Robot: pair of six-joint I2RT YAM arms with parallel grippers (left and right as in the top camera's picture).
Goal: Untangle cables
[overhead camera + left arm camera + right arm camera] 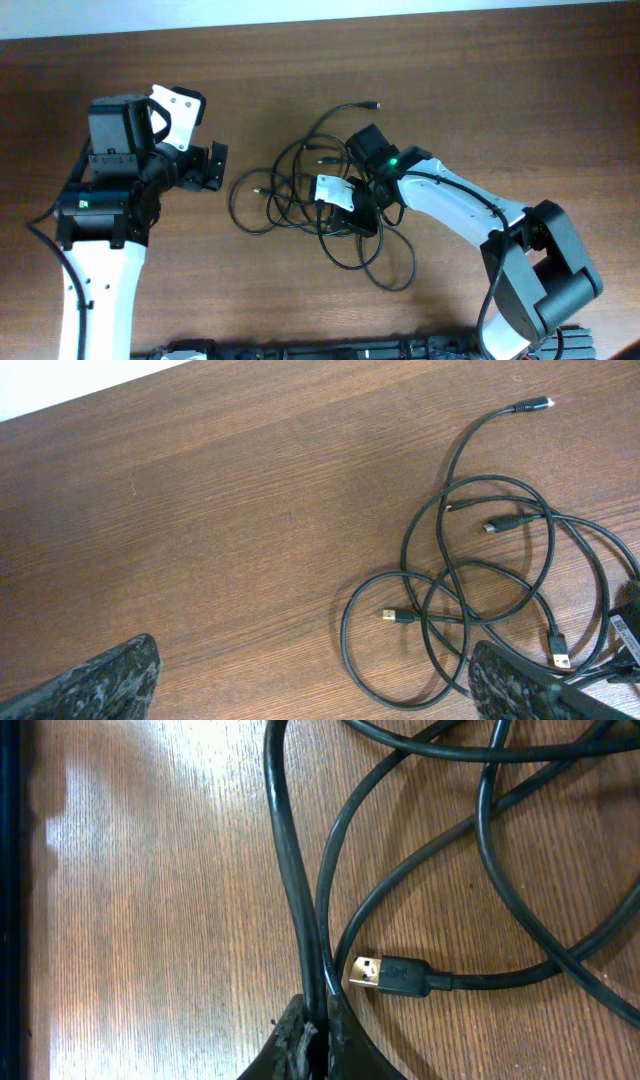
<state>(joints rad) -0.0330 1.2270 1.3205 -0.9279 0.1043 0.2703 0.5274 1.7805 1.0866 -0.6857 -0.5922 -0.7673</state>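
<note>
The cables (233, 200) lie as one tangle of thin black loops in the middle of the wooden table (480, 80). One plug end (372, 104) sticks out at the top. My right gripper (348, 218) sits low over the right side of the tangle. In the right wrist view the right gripper (318, 1025) is shut on one black strand (290, 870), with a gold USB plug (385, 974) lying just right of the fingers. My left gripper (205, 165) hovers left of the tangle, open and empty. Its wrist view shows the left gripper (310, 680) above bare wood, with the loops (552, 530) and a USB plug (398, 617) to its right.
The table's far edge (60, 405) shows at the upper left of the left wrist view. The right arm's white link (450, 200) runs from the tangle to its base (545, 280) at the lower right. The left arm's base (100, 210) stands at the left.
</note>
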